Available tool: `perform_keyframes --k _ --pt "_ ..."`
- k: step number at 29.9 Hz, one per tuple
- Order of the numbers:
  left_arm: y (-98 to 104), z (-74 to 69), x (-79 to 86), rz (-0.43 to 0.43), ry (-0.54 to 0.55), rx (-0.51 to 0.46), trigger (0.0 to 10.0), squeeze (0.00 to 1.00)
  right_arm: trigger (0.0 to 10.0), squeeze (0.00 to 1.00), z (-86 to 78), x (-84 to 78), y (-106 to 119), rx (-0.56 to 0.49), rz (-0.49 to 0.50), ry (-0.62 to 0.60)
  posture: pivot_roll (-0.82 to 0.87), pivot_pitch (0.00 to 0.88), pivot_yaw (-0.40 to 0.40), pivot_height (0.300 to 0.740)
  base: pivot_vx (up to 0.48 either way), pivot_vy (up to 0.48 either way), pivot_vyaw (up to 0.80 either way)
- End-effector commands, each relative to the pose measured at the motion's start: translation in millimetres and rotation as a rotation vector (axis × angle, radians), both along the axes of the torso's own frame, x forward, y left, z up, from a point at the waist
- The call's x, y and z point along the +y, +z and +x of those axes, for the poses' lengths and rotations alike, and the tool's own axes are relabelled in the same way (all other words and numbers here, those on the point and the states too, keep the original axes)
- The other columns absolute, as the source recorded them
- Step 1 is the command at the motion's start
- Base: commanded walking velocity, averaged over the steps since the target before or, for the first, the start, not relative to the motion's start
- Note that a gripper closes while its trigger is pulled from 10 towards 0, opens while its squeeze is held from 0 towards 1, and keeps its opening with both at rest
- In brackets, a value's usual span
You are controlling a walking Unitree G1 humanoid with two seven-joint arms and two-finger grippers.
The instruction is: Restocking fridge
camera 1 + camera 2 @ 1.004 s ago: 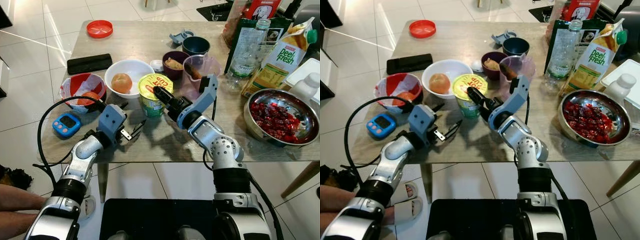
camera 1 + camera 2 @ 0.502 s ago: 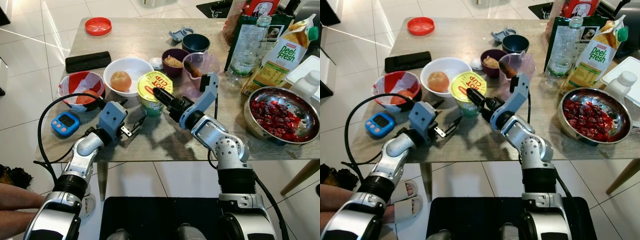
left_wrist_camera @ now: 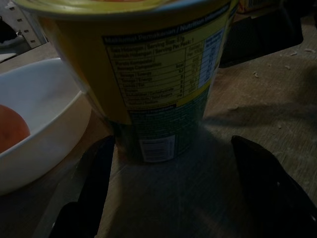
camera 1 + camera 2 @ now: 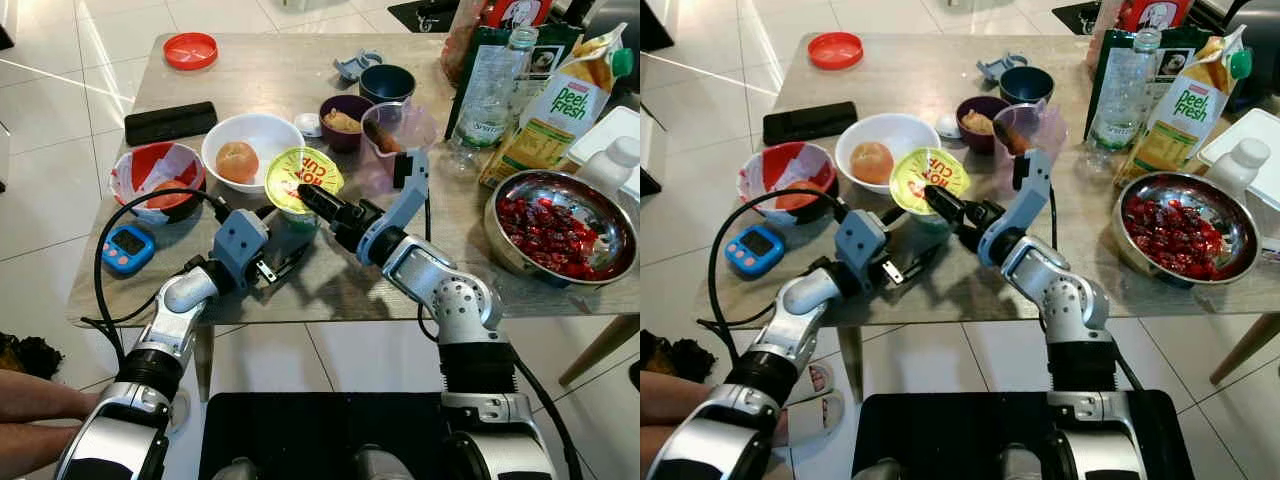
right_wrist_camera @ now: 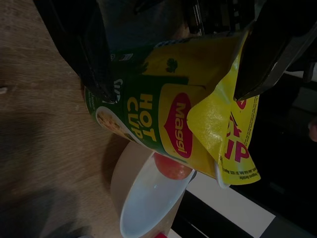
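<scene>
Noodle cup [image 4: 300, 190] sits mid-table, at 4 o'clock from the white bowl [image 4: 262, 138]. The right gripper [image 4: 318, 197] is open, with one finger up near the lid, while the left gripper [image 3: 168, 198] has its fingers spread around the base. A top grip looks sketchy to me: squeeze or lift crooked and the foil flap could tear, or the cup tips into the bowl.

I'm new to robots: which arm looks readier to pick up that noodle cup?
The right. Its open gripper already has one finger at the tilted cup's lid, while the left gripper waits open, low beside the base.
</scene>
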State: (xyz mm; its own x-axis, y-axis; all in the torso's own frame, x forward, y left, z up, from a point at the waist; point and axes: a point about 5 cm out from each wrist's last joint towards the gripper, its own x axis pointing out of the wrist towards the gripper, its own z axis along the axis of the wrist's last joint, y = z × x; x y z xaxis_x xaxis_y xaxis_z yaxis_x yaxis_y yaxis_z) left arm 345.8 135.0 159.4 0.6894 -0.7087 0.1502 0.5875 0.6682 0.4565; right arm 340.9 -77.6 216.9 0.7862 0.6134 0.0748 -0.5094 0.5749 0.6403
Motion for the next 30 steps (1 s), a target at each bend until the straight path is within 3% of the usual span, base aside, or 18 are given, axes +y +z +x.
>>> perform_keyframes --k 1,27,28,29,30 --pt "0.8 -0.7 -6.5 0.034 -0.029 -0.026 10.0 0.00 10.0 0.00 -3.9 3.4 -8.3 0.032 -0.026 0.028 -0.10 0.278 -0.001 0.740 0.000 0.000 0.00" --pt "8.7 -2.5 -14.0 0.099 -0.052 -0.112 10.0 0.00 10.0 0.00 -3.8 0.3 -12.1 0.048 -0.063 0.039 -0.10 0.265 -0.005 0.740 0.000 0.000 0.00" --pt "8.5 -2.6 -14.0 0.098 -0.051 -0.111 10.0 0.00 7.3 0.00 -3.7 -0.6 -11.3 0.046 -0.063 0.040 -0.10 0.266 -0.005 0.740 0.000 0.000 0.00" --pt "8.5 -2.6 -14.0 0.098 -0.051 -0.111 10.0 0.00 7.3 0.00 -3.7 -0.6 -11.3 0.046 -0.063 0.040 -0.10 0.266 -0.005 0.740 0.000 0.000 0.00" --pt "8.2 -2.6 -14.0 0.098 -0.050 -0.110 10.0 0.00 1.8 0.00 -3.3 -1.9 -10.4 0.043 -0.063 0.040 -0.10 0.265 -0.006 0.740 0.000 0.000 0.00"
